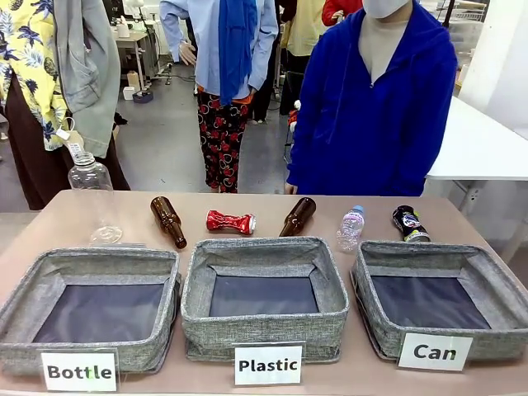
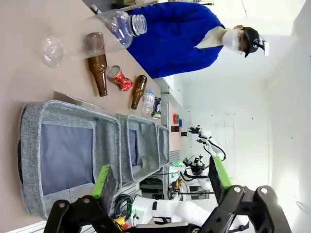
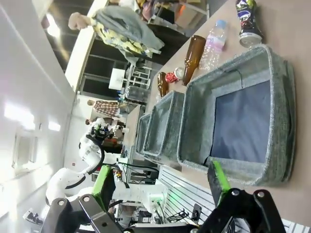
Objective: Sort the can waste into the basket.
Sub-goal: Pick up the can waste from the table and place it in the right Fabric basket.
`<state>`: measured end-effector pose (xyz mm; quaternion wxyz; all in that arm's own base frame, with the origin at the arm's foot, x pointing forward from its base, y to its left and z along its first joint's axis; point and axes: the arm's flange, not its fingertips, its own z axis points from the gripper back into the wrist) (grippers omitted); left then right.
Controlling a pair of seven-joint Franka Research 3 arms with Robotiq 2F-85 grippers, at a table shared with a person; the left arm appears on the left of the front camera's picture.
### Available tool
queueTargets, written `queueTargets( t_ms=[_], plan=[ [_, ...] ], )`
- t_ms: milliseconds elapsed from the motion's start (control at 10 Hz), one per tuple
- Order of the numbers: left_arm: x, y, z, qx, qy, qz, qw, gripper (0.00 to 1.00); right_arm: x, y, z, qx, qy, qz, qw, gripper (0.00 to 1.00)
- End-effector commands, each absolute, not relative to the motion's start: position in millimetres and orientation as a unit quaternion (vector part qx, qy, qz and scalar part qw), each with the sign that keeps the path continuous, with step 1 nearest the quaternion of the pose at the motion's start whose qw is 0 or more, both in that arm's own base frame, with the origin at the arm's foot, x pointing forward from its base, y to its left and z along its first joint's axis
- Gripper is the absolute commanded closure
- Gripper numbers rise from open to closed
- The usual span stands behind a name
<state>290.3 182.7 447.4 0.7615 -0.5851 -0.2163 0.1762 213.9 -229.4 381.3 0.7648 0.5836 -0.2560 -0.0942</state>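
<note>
A crushed red can (image 1: 230, 222) lies on the table behind the middle bin. A black-and-silver can (image 1: 410, 223) lies just behind the grey basket (image 1: 495, 340) labelled "Can" at the right. My left gripper (image 2: 160, 177) is open and holds nothing, hanging high in front of the bins; its view has the red can (image 2: 120, 78) and the black can (image 2: 156, 108) far off. My right gripper (image 3: 161, 180) is open too, in front of the basket (image 3: 282, 121), with the black can (image 3: 248, 22) beyond the far rim and the red can (image 3: 171, 76) farther along.
Like bins labelled "Plastic" (image 1: 264, 330) and "Bottle" (image 1: 16, 346) stand beside the basket. Two brown glass bottles (image 1: 168, 221) (image 1: 298, 216), a small plastic bottle (image 1: 351, 227) and a large clear bottle (image 1: 89, 177) lie along the back. A person in a blue hoodie (image 1: 371, 107) stands at the far side.
</note>
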Motion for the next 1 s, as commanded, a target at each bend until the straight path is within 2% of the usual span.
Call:
queueTargets(
  t_ms=[0,100,300,500,700,900],
  plan=[
    [287.9,184.1,448.0,-0.584,-0.221,0.161,0.764,0.00,213.6,-231.9,387.5,0.581,-0.271,-0.084,0.763,0.00],
    [287.9,184.1,448.0,-0.584,-0.221,0.161,0.764,0.00,213.9,-229.4,381.3,0.584,-0.256,-0.094,0.765,0.00],
    [287.9,184.1,448.0,-0.584,-0.221,0.161,0.764,0.00,244.9,-178.3,429.6,0.431,-0.245,-0.100,0.862,0.00],
    [287.9,184.1,448.0,-0.584,-0.221,0.161,0.764,0.00,295.8,-118.7,475.8,0.289,-0.229,-0.085,0.926,0.00],
    [287.9,184.1,448.0,-0.584,-0.221,0.161,0.764,0.00,332.3,-64.7,491.8,0.183,-0.218,-0.052,0.957,0.00],
    [287.9,184.1,448.0,-0.584,-0.221,0.161,0.764,0.00,361.2,-23.2,485.4,0.094,-0.187,-0.030,0.977,0.00]
  ],
)
